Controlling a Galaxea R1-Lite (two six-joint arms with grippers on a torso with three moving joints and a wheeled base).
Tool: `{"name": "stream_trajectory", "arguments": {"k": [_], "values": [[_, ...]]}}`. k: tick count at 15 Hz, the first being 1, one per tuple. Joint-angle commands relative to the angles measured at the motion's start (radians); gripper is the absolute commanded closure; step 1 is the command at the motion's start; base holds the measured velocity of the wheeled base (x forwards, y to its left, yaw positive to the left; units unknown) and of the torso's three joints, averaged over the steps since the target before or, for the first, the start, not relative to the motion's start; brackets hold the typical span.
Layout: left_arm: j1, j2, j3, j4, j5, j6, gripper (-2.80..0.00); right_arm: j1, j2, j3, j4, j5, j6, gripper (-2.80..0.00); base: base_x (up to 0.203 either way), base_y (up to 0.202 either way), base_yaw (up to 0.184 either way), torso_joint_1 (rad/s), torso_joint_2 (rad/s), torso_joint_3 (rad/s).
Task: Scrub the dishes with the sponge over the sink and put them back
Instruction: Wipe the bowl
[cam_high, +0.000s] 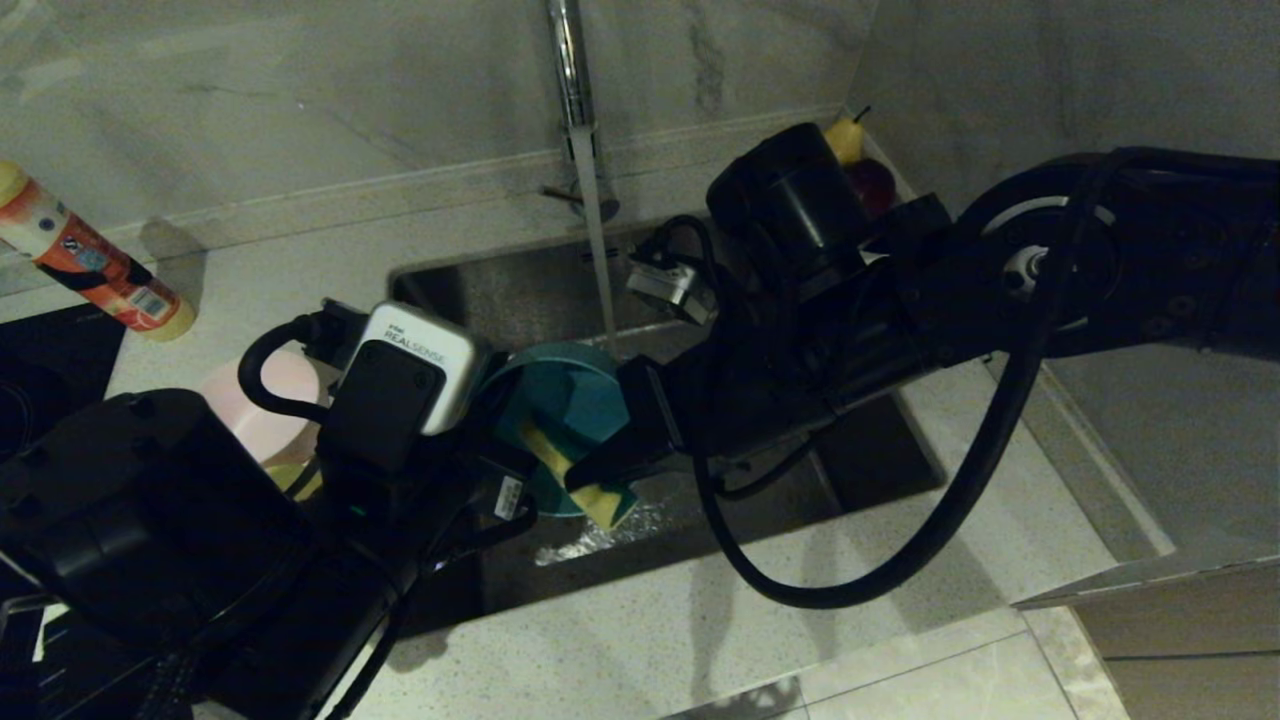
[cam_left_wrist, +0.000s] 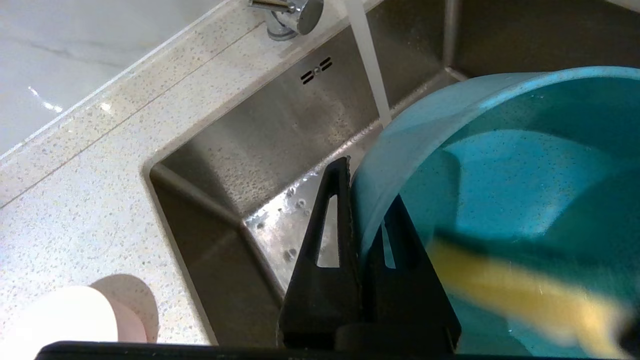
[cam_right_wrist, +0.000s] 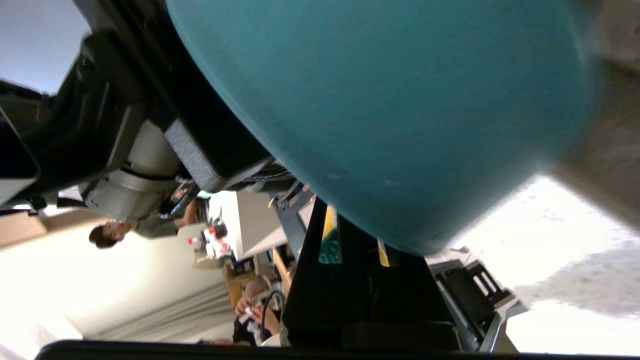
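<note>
Over the sink (cam_high: 500, 290), my left gripper (cam_left_wrist: 367, 182) is shut on the rim of the light blue bowl (cam_high: 565, 395), tilted on its side. One finger is outside the wall and the other inside. Water from the tap (cam_high: 573, 80) falls just behind the bowl. My right gripper (cam_high: 592, 478) is shut on the yellow and green sponge (cam_high: 600, 500), which lies against the bowl's inside (cam_left_wrist: 520, 165) as a blurred yellow strip, the sponge (cam_left_wrist: 525, 295). The right wrist view shows the bowl's outside (cam_right_wrist: 400, 110) filling most of the view. A pale pink bowl (cam_high: 265, 400) stands upside down on the counter left of the sink.
An orange bottle (cam_high: 90, 260) stands on the counter at the far left. Fruit (cam_high: 868, 180) sits in the back right corner behind my right arm. A dark hob (cam_high: 40, 370) borders the counter on the left. The right arm's black cable (cam_high: 900, 560) loops over the sink's front edge.
</note>
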Motion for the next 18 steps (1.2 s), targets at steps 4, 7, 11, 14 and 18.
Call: {"name": "stream_trajectory", "arguments": {"k": [4, 7, 11, 14, 18], "values": [[0.001, -0.006, 0.005, -0.006, 0.004, 0.002, 0.00, 0.006, -0.004, 0.020, 0.041, 0.000, 0.002, 0.00, 0.000, 0.000, 0.000, 0.000, 0.00, 0.000], [0.001, -0.009, 0.011, -0.008, 0.004, 0.002, 0.00, -0.036, -0.018, 0.012, 0.041, -0.002, 0.004, 0.00, 0.000, 0.000, 0.000, 0.000, 0.00, 0.000], [-0.001, -0.007, 0.009, -0.008, 0.004, 0.003, 0.00, -0.052, -0.052, 0.006, 0.029, -0.002, 0.004, 0.00, 0.000, 0.000, 0.000, 0.000, 0.00, 0.000], [-0.002, -0.006, 0.017, -0.008, 0.004, 0.002, 0.00, -0.051, -0.076, 0.006, 0.008, -0.002, 0.004, 0.00, 0.000, 0.000, 0.000, 0.000, 0.00, 0.000], [-0.018, -0.009, 0.021, -0.009, 0.004, 0.000, 0.00, -0.034, -0.058, 0.001, -0.072, -0.002, 0.005, 0.00, 0.000, 0.000, 0.000, 0.000, 0.00, 0.000]]}}
